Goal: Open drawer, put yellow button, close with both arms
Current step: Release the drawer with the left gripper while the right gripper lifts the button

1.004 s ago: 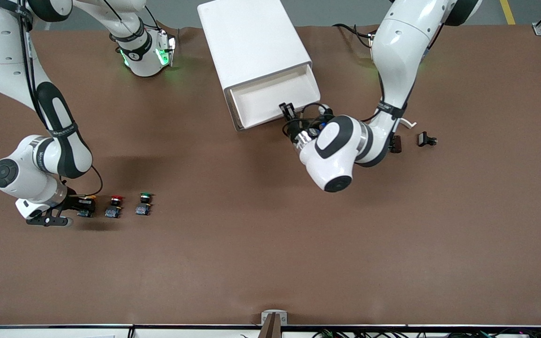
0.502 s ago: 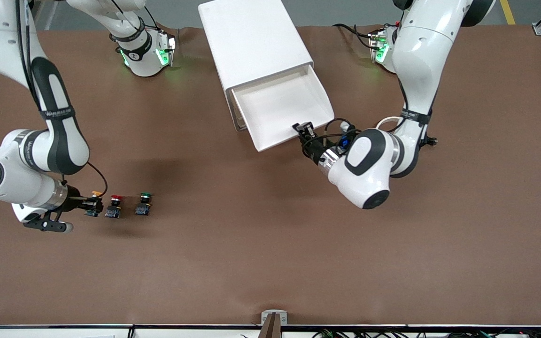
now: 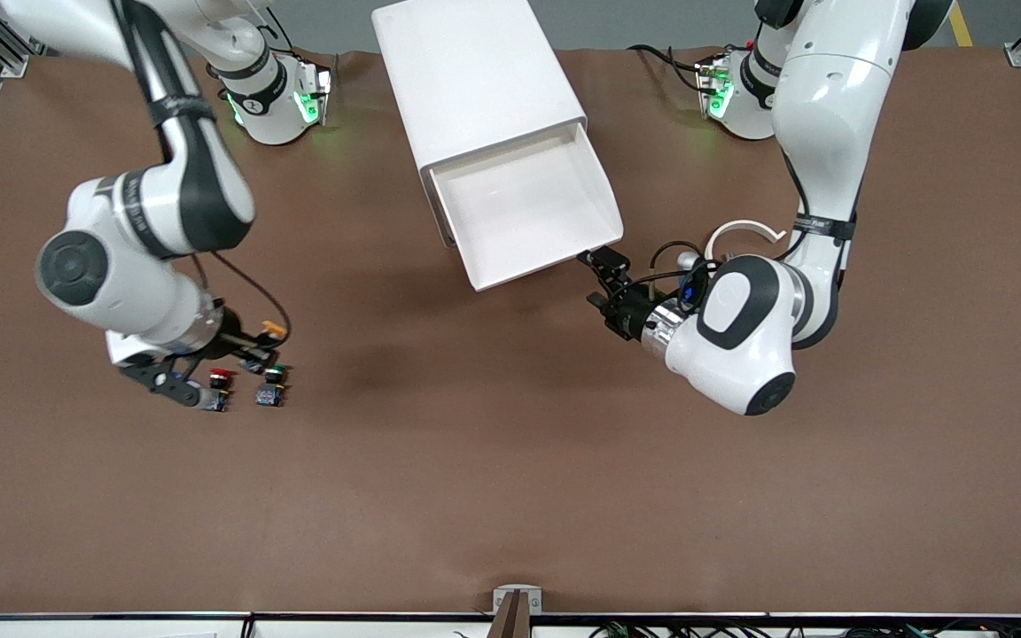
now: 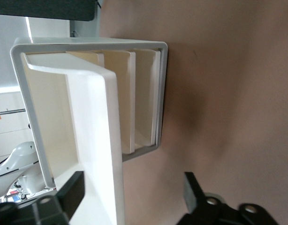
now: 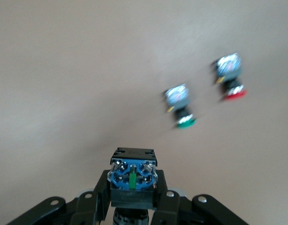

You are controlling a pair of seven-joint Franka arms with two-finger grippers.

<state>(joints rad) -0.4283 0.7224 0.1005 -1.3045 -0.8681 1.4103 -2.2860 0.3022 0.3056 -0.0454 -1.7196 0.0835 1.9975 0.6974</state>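
The drawer (image 3: pixel 528 213) stands pulled out of the white cabinet (image 3: pixel 475 80), and its white tray is empty. My left gripper (image 3: pixel 604 279) is open, just off the drawer's front corner toward the left arm's end. In the left wrist view the drawer front (image 4: pixel 104 154) lies between the spread fingers (image 4: pixel 74 193), untouched. My right gripper (image 3: pixel 253 344) is shut on the yellow button (image 3: pixel 272 330) and holds it in the air above the red button (image 3: pixel 220 377) and green button (image 3: pixel 273 372). In the right wrist view the yellow button's blue base (image 5: pixel 133 174) sits between the fingers (image 5: pixel 100 196).
The red button (image 5: pixel 231 77) and green button (image 5: pixel 180 105) stand side by side on the brown table, toward the right arm's end. Three lower drawer fronts (image 4: pixel 144 103) are shut. A white curved clip (image 3: pixel 745 230) lies beside the left arm's forearm.
The drawer slid farther out, then my left gripper let go and drew back from its front. My right gripper lifted the yellow button off the table and moved toward the cabinet.
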